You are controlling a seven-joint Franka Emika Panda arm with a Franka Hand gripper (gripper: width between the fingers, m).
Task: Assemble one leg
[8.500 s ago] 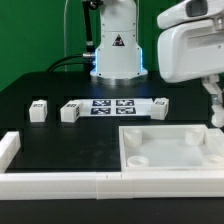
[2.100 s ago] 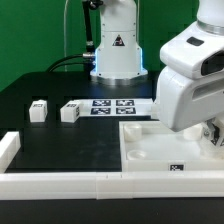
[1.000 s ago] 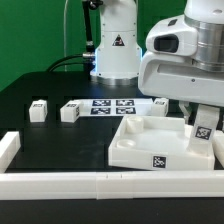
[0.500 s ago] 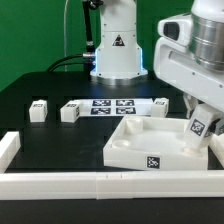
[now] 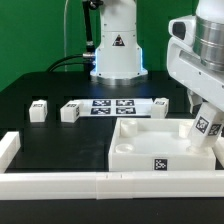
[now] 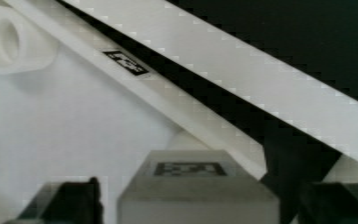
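One leg [image 5: 204, 132] tilts (top toward exterior view's right).

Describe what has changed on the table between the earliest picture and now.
The arm came down; its jaws are now open around the leg at the panel. The panel shifted toward the exterior view's left. Three loose legs and the marker board stayed put.

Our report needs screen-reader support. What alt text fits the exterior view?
The arm's jaws are open around a tilted, tagged white leg at the white panel's edge on the exterior view's right. Three loose legs and the marker board lie behind.
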